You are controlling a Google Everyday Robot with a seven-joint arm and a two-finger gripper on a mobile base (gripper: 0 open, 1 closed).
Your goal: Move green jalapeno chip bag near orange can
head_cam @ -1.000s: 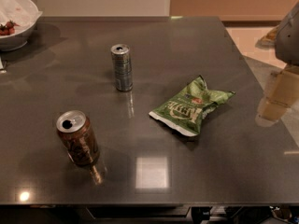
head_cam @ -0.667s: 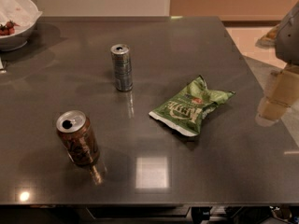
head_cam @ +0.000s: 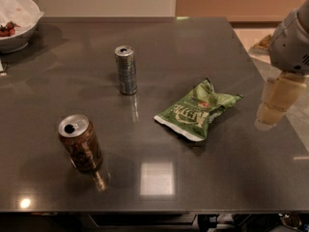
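Change: pincer has edged slightly in from the right; bag and cans sit as they did a second ago.
Pincer point(head_cam: 276, 100): hangs at the right edge of the surface point(head_cam: 159, 42), just right of the bag and clear of it; it is open.
Bag point(head_cam: 199, 111): lies flat, right of centre, untouched.
Orange can point(head_cam: 81, 144): upright at front left, well apart from the bag.
Silver can point(head_cam: 126, 69): upright, further back.
Meaning: by my judgement the transfer has not begun; reach and grasp are outstanding.
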